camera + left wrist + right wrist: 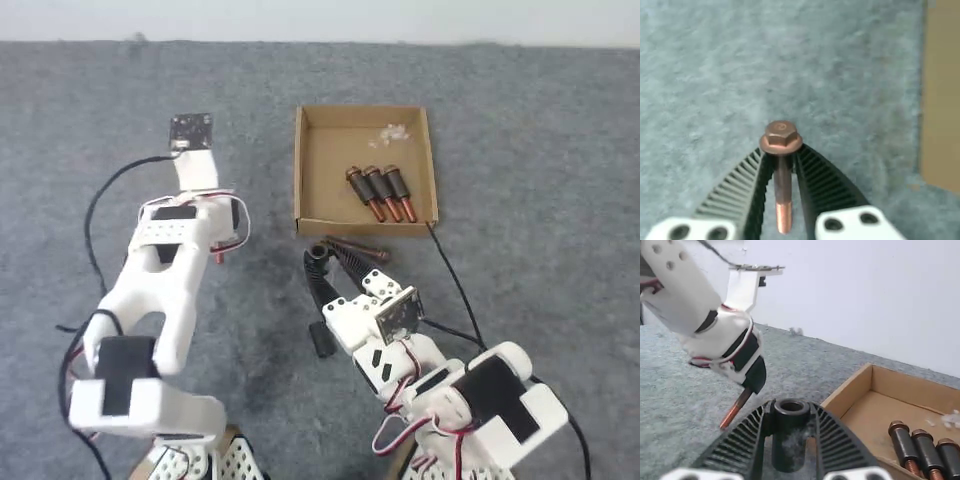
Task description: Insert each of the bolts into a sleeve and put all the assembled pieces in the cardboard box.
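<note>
Sleeve [789, 440] pinched in my right hand [790, 415], bolt [782, 175] pinched in my left hand [782, 152]; I'd line them up straight before pushing.

You have no readable text, label, number or sign in any view. The head of the bolt [782, 135] bears faint marks, too blurred to make out.

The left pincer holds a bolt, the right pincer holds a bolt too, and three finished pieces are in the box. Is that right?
Not quite. The right pincer holds a black sleeve instead, as the right wrist view shows. The left pincer does hold a bolt, and three assembled pieces lie in the cardboard box.
</note>
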`<state>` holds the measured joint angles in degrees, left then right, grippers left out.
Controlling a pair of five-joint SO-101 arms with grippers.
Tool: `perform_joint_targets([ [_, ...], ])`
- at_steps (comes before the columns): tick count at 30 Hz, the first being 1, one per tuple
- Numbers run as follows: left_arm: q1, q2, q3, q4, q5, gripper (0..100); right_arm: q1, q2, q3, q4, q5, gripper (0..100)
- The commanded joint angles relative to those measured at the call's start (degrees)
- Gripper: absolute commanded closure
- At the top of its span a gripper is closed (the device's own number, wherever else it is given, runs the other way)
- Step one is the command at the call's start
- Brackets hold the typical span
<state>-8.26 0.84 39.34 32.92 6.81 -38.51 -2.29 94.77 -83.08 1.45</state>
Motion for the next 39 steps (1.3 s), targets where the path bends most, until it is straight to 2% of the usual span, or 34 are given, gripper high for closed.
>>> perform_joint_targets([
  [1, 1.5, -9.8, 1.4, -1.5, 0.3, 99, -0.2, 0.1, 0.5, -0.2, 1.9, 99.3],
  [5, 2.3, -17.3, 6.3, -4.6, 0.3, 99, -0.2, 0.1, 0.5, -0.1, 1.9, 99.3],
  [8, 3.1, -21.3, 12.4, -13.3, 0.3, 99, -0.2, 0.1, 0.5, -0.1, 2.0, 99.3],
  [10, 3.9, -22.7, 16.8, -21.6, 0.3, 99, -0.2, 0.1, 0.6, -0.1, 2.0, 99.3],
  [16, 8.8, -22.9, 30.5, -53.6, 0.3, 99, -0.2, 0.1, 1.2, -0.1, 2.1, 99.3],
  [18, 10.8, -22.8, 32.7, -61.1, 0.3, 99, -0.2, 0.1, 1.2, -0.1, 2.1, 99.3],
  [23, 14.2, -22.9, 32.8, -63.1, 0.3, 99, -0.2, 0.1, 0.7, 2.2, 2.1, 99.3],
  [27, 17.2, -22.9, 33.2, -68.3, 0.4, 99, -0.2, 0.1, -0.9, 6.4, 2.1, 99.3],
  [33, 19.1, -23.4, 37.1, -76.0, 6.2, 99, -0.1, 0.1, -1.2, 6.7, 2.1, 99.3],
  [39, 19.1, -23.6, 37.7, -74.8, 11.0, 99, -0.1, 0.1, -1.2, 6.7, 2.1, 99.3],
])
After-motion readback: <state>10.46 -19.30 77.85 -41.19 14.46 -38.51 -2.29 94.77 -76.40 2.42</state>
